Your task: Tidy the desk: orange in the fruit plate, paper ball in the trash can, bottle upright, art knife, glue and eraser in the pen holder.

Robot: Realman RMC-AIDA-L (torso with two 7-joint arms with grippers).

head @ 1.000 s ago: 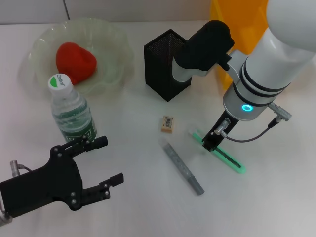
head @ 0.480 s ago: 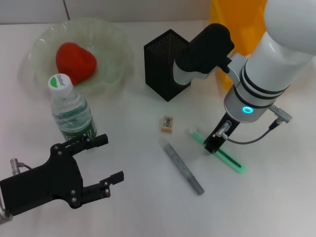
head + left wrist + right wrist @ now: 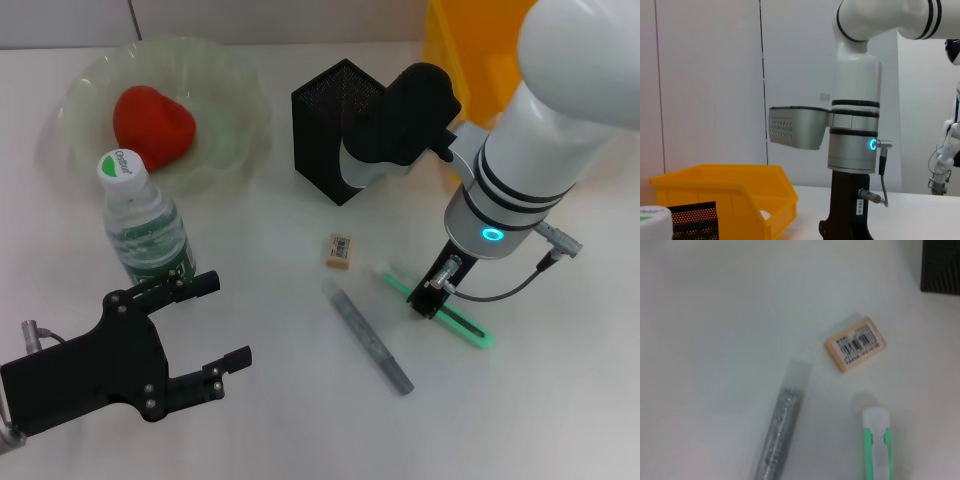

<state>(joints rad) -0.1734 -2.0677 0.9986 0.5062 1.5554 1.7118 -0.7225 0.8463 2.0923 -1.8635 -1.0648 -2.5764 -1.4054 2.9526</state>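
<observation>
Art knife [image 3: 440, 308], green and white, lies flat on the white desk [image 3: 280, 320], partly hidden under the right gripper [image 3: 428, 299], which hangs directly over its middle. Right fingers: can't tell if spread or closed, the arm blocks them in the head view and they don't show in the right wrist view. Right wrist view shows the knife's white tip [image 3: 876, 421] free on the desk, nothing gripping it.

Eraser [image 3: 339, 251], tan with a barcode label, sits just beside the knife's tip, apart from it. Glue [image 3: 368, 341], a grey stick, lies flat and diagonal near both, touching neither. Same trio in the right wrist view: eraser [image 3: 855, 343], glue [image 3: 780, 430].

Pen holder [image 3: 334, 131], black mesh, stands upright behind the eraser; a dark part of the right arm is in front of its right side. Yellow bin [image 3: 470, 60] behind the right arm.

Bottle [image 3: 145, 225] already upright, green-white cap on top, near the fruit plate [image 3: 225, 90]. The plate holds a red heart-shaped fruit [image 3: 152, 121].

Left gripper [image 3: 200, 335] hovers low at the desk's near left, just in front of the bottle, fingers [image 3: 222, 368] spread and empty.
</observation>
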